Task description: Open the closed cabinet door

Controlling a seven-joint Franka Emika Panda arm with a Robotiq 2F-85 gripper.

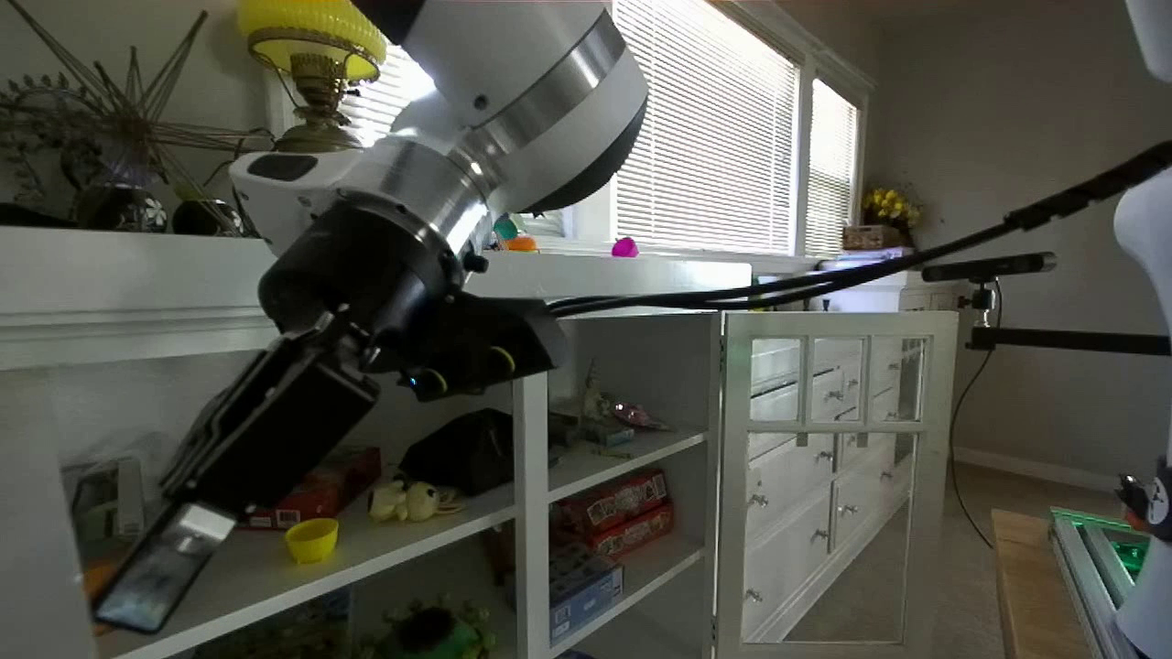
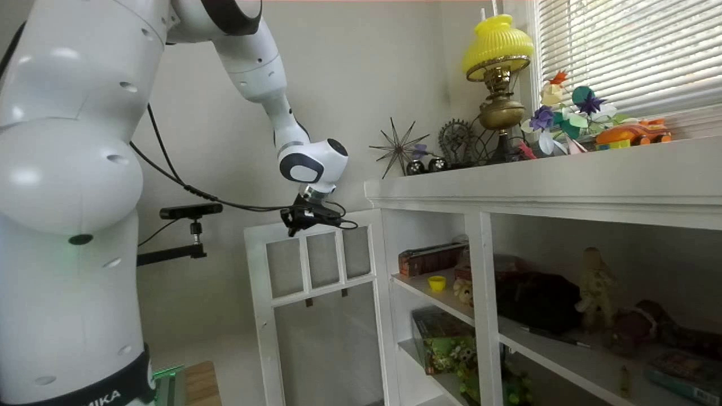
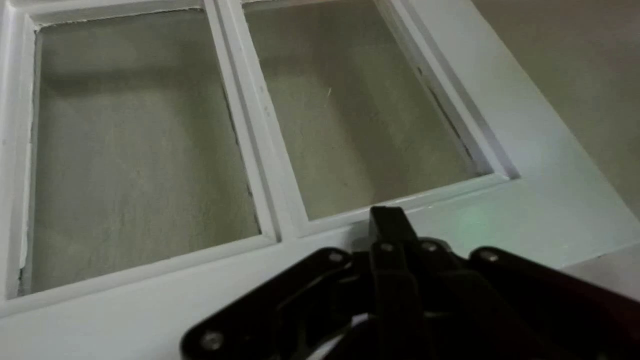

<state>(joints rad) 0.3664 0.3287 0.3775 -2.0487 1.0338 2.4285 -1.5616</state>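
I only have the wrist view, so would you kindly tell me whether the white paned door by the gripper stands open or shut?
Observer: Open: in an exterior view, the white paned door stands swung out from the end of the cabinet.
Operator: Thank you, that helps. Is there any further paned door on the cabinet, and how does it stand?
Observer: Yes, a second door shows in an exterior view, at the cabinet's opposite end, and it stands open as well.
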